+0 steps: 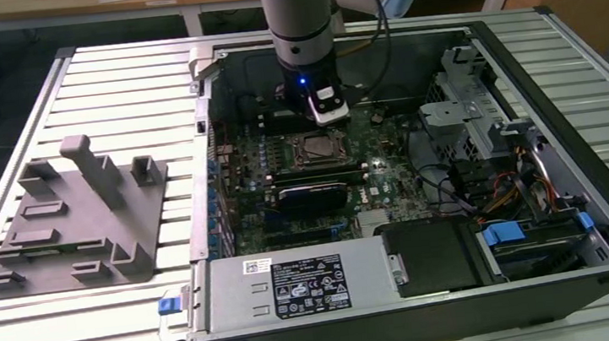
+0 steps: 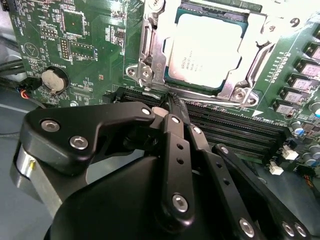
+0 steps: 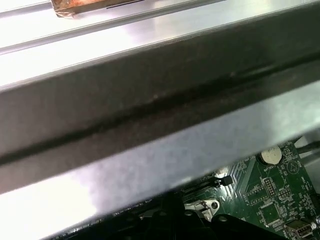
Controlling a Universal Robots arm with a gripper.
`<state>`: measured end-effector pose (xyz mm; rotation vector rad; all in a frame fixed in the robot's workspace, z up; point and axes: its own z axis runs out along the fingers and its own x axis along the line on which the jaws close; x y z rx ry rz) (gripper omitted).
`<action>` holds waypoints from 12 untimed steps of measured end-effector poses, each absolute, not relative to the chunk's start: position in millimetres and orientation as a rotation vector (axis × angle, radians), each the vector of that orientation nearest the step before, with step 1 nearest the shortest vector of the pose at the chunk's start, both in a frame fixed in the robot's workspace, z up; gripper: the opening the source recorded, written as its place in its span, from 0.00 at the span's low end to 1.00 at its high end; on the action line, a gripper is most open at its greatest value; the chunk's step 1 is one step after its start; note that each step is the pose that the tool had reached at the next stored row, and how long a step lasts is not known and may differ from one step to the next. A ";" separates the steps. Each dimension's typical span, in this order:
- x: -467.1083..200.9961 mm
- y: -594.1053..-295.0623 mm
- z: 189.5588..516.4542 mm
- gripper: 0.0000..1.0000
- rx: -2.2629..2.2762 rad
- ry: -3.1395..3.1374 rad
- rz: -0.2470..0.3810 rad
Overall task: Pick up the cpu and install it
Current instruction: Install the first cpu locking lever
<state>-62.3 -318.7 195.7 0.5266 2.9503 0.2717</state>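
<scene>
**CPU seated in socket, closed claw just beside it**

In the exterior view, going left to right, one grey tray is seen on the slatted table, then one open computer case. One cpu is seen lying flat in the motherboard socket, its frame open around it. The gripper is held closed and empty; the chip lies just beyond its fingertips.
</scene>
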 end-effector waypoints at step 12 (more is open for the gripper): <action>-62.3 -323.9 193.8 0.11 0.458 2.966 0.277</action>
